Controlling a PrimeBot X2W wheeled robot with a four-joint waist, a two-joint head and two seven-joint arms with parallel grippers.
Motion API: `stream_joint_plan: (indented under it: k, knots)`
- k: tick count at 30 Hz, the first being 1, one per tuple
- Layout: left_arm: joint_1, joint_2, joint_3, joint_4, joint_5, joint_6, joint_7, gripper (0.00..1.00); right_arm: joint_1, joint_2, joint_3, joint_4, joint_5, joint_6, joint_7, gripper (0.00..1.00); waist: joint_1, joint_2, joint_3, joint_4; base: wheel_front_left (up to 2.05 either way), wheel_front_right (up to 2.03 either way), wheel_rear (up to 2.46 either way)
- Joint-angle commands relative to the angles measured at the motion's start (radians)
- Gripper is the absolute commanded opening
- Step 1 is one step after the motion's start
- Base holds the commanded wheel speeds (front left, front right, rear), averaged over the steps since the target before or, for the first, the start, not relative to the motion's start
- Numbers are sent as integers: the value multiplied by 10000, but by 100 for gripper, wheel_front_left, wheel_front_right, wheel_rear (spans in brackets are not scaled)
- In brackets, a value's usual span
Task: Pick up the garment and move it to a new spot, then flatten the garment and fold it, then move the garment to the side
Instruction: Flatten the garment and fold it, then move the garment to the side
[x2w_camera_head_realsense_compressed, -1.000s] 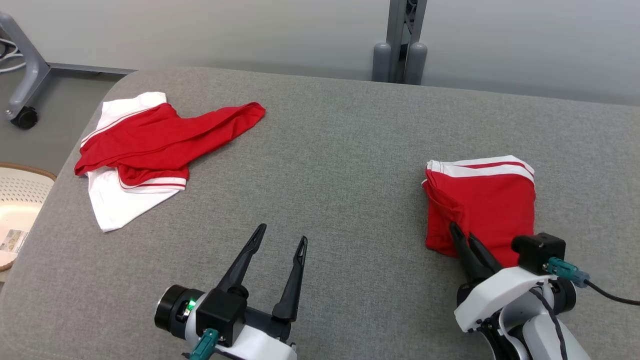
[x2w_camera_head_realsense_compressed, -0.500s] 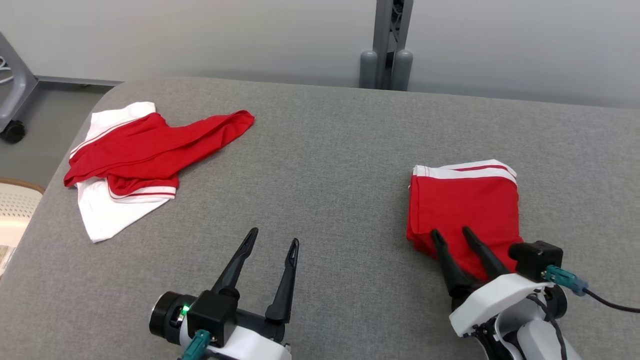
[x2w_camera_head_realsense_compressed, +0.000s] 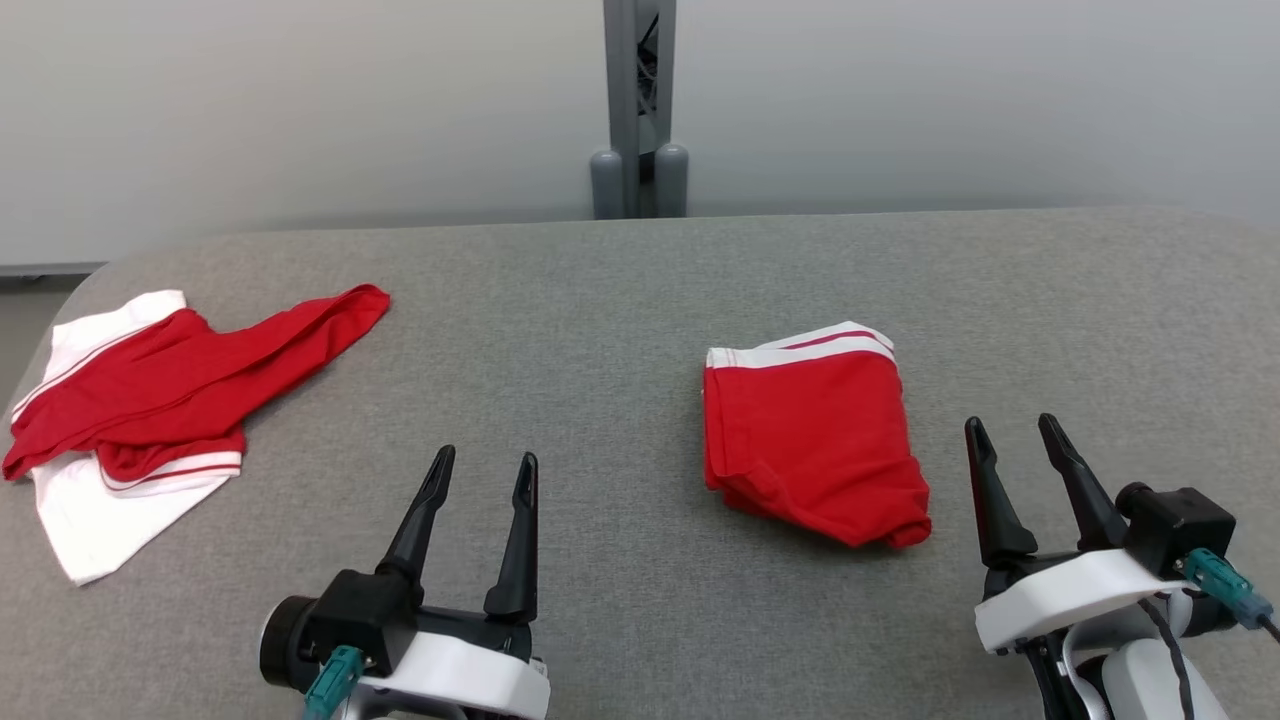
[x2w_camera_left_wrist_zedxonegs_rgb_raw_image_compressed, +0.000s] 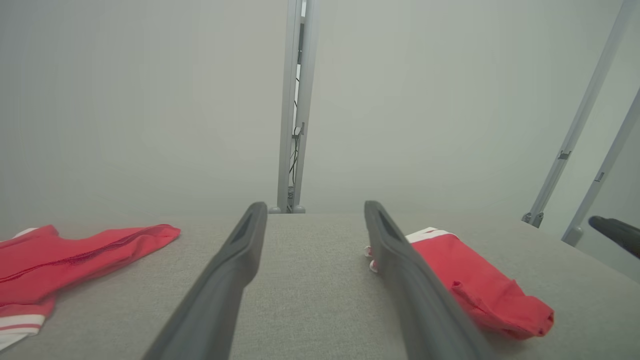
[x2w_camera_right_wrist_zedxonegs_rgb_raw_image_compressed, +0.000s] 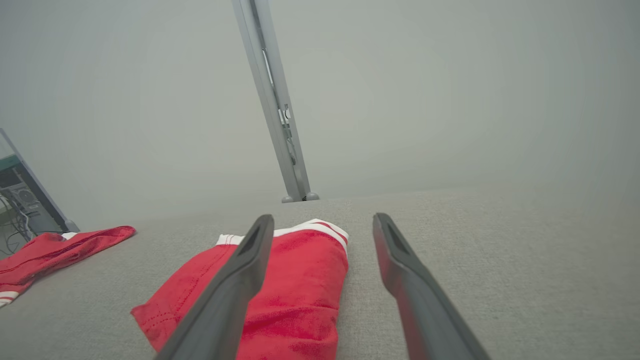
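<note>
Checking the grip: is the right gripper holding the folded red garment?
No, the right gripper stands open beside the folded red garment, not touching it.

1. In the head view the light is bright, soft and even; the weave of the table (x2w_camera_head_realsense_compressed: 620, 300) is sharp all round the left gripper (x2w_camera_head_realsense_compressed: 487, 455) and the right gripper (x2w_camera_head_realsense_compressed: 1010, 423).
2. A soft, narrow shadow lies under the folded garment (x2w_camera_head_realsense_compressed: 810, 440) along its near edge, left of the right gripper.
3. Both wrist views are hazy and washed out; the wall (x2w_camera_right_wrist_zedxonegs_rgb_raw_image_compressed: 450, 100) beyond the fingertips looks milky.
4. The fingers (x2w_camera_left_wrist_zedxonegs_rgb_raw_image_compressed: 220, 290) blur towards the bottom edge.
5. The frame posts (x2w_camera_left_wrist_zedxonegs_rgb_raw_image_compressed: 575, 135) far right of the left gripper slant at the picture's edge.
</note>
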Motion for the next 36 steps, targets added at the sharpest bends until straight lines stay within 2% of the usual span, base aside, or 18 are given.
stream_joint_plan:
  k: [1, 10, 19, 28, 32, 36]
  knots:
    - [161, 31, 82, -5, -82, 57, -38, 100, 147, -46, -22, -90, -214, 0, -118, 100, 0, 0, -186, -329, 0, 0, 0]
    - [747, 36, 394, 246, -218, 44, -38, 100, 1220, -202, 64, -406, -824, -1, -299, 100, 0, 0, -470, -816, 0, 0, 0]
    - [1063, 34, 339, 400, -151, 74, -38, 100, 2020, -178, -61, -976, -907, -1, -297, 100, 0, 0, -572, -819, 0, 0, 0]
    - [970, 34, 227, 532, -124, 81, -38, 100, 2073, -109, 4, -892, -801, -1, -299, 100, 0, 0, -636, -643, 0, 0, 0]
    - [851, 32, 122, 536, -138, 48, -38, 100, 1961, -77, 91, -534, -137, -1, -300, 100, 0, 0, -592, -468, 0, 0, 0]
    - [748, 34, 16, 493, -99, 16, -38, 100, 1431, -50, 403, 62, 1045, 0, -296, 100, 0, 0, -469, -263, 0, 0, 0]
